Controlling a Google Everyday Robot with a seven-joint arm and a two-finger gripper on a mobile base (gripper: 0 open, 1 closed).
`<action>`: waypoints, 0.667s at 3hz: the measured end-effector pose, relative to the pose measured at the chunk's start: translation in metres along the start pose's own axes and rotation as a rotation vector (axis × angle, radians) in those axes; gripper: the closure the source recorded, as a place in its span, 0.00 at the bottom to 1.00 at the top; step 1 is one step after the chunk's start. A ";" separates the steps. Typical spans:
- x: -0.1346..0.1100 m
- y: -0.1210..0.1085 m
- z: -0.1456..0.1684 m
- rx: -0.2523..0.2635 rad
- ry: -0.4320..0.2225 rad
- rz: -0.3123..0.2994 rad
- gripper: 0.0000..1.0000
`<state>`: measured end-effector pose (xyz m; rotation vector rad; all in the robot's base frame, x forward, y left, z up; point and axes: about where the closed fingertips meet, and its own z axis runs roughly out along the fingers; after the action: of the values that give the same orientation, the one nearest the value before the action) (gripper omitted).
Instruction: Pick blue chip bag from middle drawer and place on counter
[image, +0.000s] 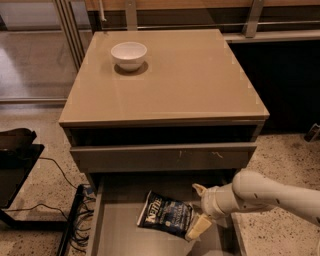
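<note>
The blue chip bag (165, 215) lies flat on the floor of the pulled-out middle drawer (117, 235), near its centre, with the white "Kettle" lettering facing up. My gripper (198, 209) comes in from the right on a white arm and sits low in the drawer at the bag's right edge. It is open, with one cream finger behind the bag's corner and the other in front, touching or just over the bag's right end. The beige counter (185, 80) is above.
A white bowl (129, 54) stands on the counter at the back left. A grey drawer front with white scuffs (160, 157) hangs just above the open drawer. Black equipment and cables (20, 165) lie on the speckled floor at the left.
</note>
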<state>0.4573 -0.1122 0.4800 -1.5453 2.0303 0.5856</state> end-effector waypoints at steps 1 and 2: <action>0.007 0.010 0.032 -0.032 -0.032 -0.007 0.00; 0.023 0.018 0.071 -0.065 -0.031 -0.008 0.00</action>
<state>0.4451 -0.0804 0.4113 -1.5708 1.9992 0.6742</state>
